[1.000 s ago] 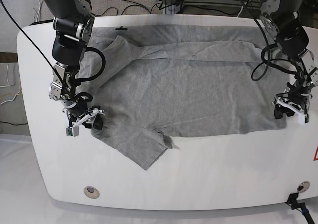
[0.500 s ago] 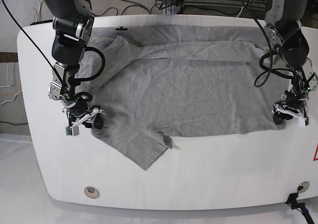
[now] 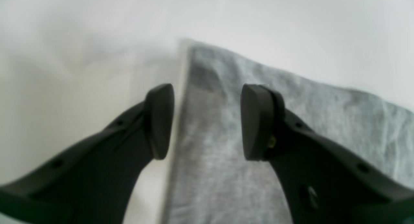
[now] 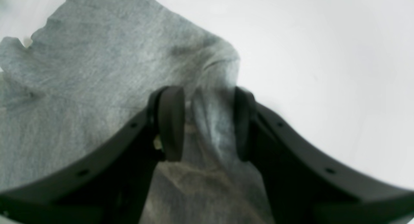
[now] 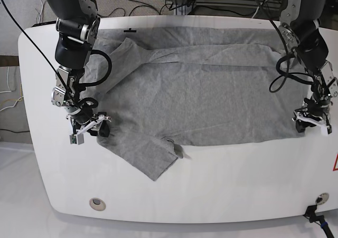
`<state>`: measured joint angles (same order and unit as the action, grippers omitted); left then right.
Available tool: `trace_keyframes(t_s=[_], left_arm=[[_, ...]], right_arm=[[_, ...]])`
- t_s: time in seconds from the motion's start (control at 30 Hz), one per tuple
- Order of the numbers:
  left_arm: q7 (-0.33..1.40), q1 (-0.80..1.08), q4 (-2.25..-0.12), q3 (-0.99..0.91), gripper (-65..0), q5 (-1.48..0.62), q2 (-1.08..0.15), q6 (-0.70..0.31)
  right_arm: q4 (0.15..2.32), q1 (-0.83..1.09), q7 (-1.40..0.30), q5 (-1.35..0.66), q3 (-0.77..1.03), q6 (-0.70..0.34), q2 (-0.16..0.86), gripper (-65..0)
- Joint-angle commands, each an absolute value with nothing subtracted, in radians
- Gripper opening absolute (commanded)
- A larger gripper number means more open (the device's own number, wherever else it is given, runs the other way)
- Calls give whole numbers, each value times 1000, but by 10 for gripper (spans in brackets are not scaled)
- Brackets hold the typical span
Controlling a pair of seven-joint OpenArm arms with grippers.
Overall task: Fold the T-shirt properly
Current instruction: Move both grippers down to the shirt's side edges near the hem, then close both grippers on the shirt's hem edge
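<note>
A grey T-shirt (image 5: 200,95) lies spread on the white table (image 5: 237,180), with one sleeve (image 5: 148,159) pointing toward the front edge. My right gripper (image 5: 90,131) is at the shirt's left edge beside that sleeve. In the right wrist view the right gripper (image 4: 207,120) is part open around a raised ridge of the T-shirt (image 4: 81,88). My left gripper (image 5: 312,124) is at the shirt's lower right corner. There the left gripper (image 3: 207,120) is open and straddles the hem edge of the T-shirt (image 3: 210,159), one finger over bare table and the other over cloth.
Cables (image 5: 137,0) and a metal frame run behind the table's far edge. Round fittings (image 5: 96,203) (image 5: 321,198) sit in the front corners. A black mark (image 5: 128,30) is on the table by the shirt's top edge.
My left gripper has shifted a little right and toward the front, out to the shirt's corner. The right gripper and the shirt have stayed in place.
</note>
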<state>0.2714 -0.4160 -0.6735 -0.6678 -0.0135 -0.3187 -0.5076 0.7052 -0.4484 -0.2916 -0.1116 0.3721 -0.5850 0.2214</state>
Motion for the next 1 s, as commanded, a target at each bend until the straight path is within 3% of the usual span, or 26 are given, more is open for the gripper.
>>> trace_keyframes(t_s=[0.0,0.33,0.6,0.97], left_arm=[[245,-429,-739,-668,-335,-28,-326,-515],[245,-435,-693,-648,-335,-28,-326,-513],[245,-435,-693,-647,-335,-31,-320,-446],[245,-426,-697,-648,-345,-33,-260,-547]], right_arm=[[711,-461,-325,-101,372,-582,229,-411],[711,-461,-325,-101,372,-582,228,-411],[711,-461,-325,-101,372,-582,231,-411],[711,-450,-325,-101,372,-582,232,-411]])
